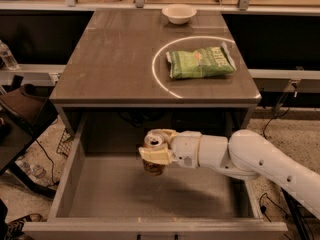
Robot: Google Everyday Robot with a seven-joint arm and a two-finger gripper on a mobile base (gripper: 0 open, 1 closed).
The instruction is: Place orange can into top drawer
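The orange can (153, 142) stands upright, its silver pull-tab top showing, held between the cream fingers of my gripper (156, 145). The gripper is shut on the can and holds it inside the open top drawer (100, 194), near the middle toward the back, low over the flat grey bottom. I cannot tell whether the can's base touches the bottom. My white arm (260, 161) reaches in from the right over the drawer's right side.
The grey table (115, 54) above the drawer holds a green chip bag (200, 62) inside a light ring and a white bowl (179, 13) at the back. Cables and bottles lie on the floor at left. The drawer's front wall (150, 229) is near the bottom edge.
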